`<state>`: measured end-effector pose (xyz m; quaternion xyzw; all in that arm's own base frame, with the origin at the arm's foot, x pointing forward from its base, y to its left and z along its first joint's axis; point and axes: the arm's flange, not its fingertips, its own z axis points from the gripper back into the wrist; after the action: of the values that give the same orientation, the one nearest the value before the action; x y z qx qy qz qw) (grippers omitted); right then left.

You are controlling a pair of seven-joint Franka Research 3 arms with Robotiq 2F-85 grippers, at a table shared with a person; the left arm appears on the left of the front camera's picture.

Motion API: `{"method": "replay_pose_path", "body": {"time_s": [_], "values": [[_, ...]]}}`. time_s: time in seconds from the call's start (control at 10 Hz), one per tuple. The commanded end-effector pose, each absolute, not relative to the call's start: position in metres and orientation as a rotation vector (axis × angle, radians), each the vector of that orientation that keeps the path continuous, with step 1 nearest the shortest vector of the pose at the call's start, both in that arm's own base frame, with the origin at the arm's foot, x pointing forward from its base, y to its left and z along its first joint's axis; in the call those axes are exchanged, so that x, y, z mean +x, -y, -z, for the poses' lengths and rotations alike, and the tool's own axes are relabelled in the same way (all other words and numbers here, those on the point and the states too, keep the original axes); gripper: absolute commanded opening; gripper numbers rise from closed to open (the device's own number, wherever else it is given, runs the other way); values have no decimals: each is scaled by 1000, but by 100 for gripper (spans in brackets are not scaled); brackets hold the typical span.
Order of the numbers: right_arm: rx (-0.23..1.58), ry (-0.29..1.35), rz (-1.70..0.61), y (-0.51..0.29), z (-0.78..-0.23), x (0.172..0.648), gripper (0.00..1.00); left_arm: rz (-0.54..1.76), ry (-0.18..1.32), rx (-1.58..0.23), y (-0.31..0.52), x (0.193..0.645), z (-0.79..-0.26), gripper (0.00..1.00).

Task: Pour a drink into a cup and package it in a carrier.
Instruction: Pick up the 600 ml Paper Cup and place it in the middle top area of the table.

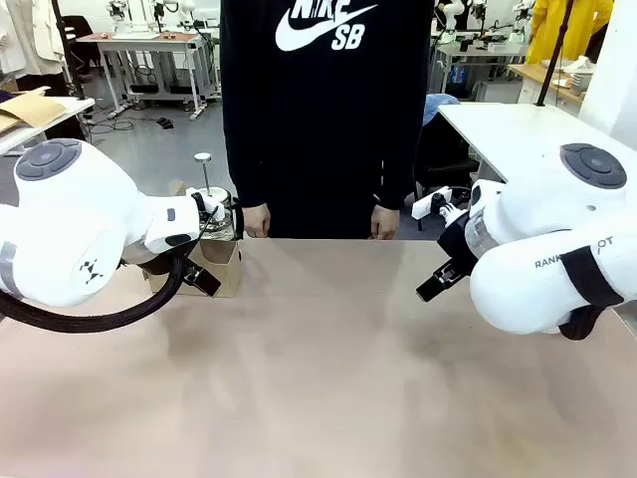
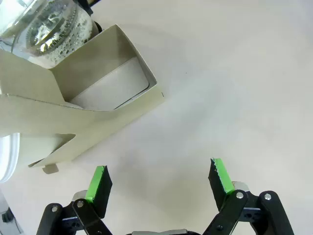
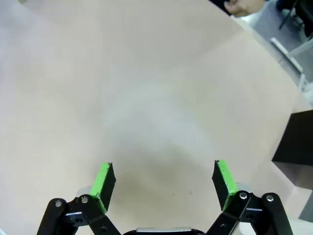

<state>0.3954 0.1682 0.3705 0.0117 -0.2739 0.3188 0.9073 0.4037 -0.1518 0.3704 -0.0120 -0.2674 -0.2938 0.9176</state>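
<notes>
The brown cardboard carrier stands at the table's far left, partly behind my left arm. In the left wrist view the carrier lies to the upper left, one pocket open and empty. A white rounded rim shows at that view's left edge; I cannot tell if it is the cup. My left gripper hangs open over bare table beside the carrier, touching nothing. My right gripper is open over bare table at the right, with nothing between its fingers.
A glass press pot with a plunger stands behind the carrier, and its glass body holds bubbly liquid. A black box sits at the table's right edge. A person stands at the far side, hands at the table edge.
</notes>
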Motion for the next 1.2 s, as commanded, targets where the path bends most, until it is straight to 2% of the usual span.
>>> {"method": "replay_pose_path", "body": {"time_s": [0.0, 1.0, 1.1], "values": [[24, 565, -658, -168, -370, 395, 100, 604, 550, -25, 152, 404, -370, 100], [24, 565, -659, -168, -370, 395, 100, 604, 550, -25, 152, 404, -370, 100], [18, 589, -633, -162, -399, 407, 100, 604, 550, -25, 152, 404, -370, 100]]}}
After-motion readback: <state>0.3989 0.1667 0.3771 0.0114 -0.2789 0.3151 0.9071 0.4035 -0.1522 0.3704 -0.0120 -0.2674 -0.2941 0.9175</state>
